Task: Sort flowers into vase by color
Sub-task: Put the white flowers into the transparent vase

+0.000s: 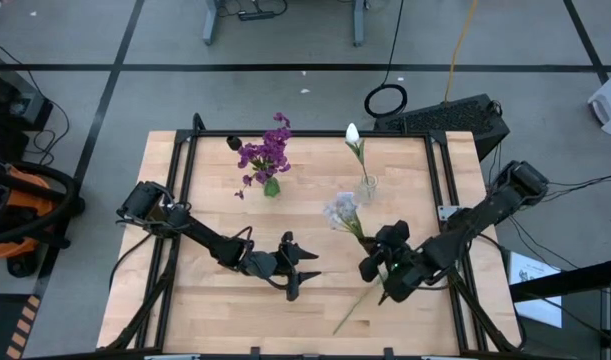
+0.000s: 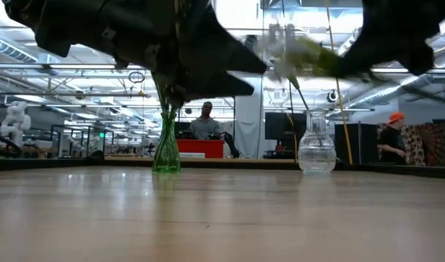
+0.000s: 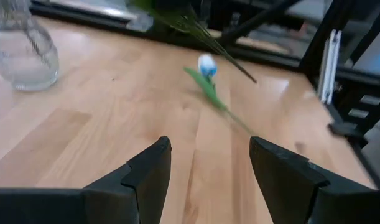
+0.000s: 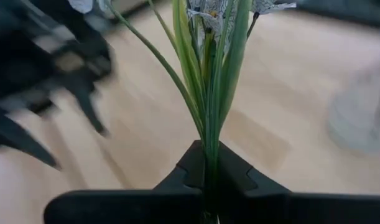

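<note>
- Right gripper (image 1: 377, 268): at the table's near right, its fingers (image 4: 196, 168) pressed together on the green stem of the pale grey-lilac flower (image 1: 341, 210). The stem passes through the grip, and its free end slants down toward the near edge of the wooden table (image 1: 205, 310).
- Pale blossom cluster: points toward the table's middle, near the clear glass vase (image 1: 366, 188); the flower is clear of the wood.
- Left gripper (image 1: 303, 275): near the table's centre front, its fingers (image 3: 149, 174) spread apart with nothing between them.
- Green vase (image 1: 272, 186): far centre-left, holding the purple flowers (image 1: 266, 152).
- Clear glass vase: far centre-right, holding one white bud (image 1: 352, 133) on a stem.
- Background, low view: two people (image 2: 205, 122) in the room beyond the table.
</note>
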Controlling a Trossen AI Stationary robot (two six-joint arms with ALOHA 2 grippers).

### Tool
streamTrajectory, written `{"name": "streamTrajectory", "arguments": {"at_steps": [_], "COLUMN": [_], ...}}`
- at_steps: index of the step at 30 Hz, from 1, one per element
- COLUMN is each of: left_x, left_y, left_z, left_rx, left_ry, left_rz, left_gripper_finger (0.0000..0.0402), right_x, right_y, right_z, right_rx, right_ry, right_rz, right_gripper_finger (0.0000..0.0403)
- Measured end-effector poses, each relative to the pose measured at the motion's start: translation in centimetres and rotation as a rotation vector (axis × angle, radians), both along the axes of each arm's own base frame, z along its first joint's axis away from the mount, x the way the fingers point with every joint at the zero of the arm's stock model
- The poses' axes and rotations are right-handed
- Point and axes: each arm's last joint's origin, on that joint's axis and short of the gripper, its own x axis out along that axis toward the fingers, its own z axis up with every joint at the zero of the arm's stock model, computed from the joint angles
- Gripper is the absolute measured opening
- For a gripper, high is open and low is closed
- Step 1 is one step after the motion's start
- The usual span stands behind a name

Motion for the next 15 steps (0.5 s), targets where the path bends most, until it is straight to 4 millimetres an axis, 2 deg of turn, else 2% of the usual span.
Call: {"name": "streamTrajectory", "arguments": {"at_steps": [8,15], "left_x": [0.9,1.5], "left_y": [1.2,2.2], "left_z": [1.8,3.8], "left_rx": [-0.075,-0.087], "left_ry": [-0.184,-0.354], "left_rz": [0.038,0.015], "left_gripper_finger": [0.0223,0.0223], "right_x": [1.1,2.0], "right_y": [1.0,1.6], "right_z": [3.4,5.9], "right_rx": [-0.178,-0.309], "right_ry": [-0.213,-0.334], "right_rz": [0.073,0.028], "right_gripper_finger": [0.0005,0.0004]}}
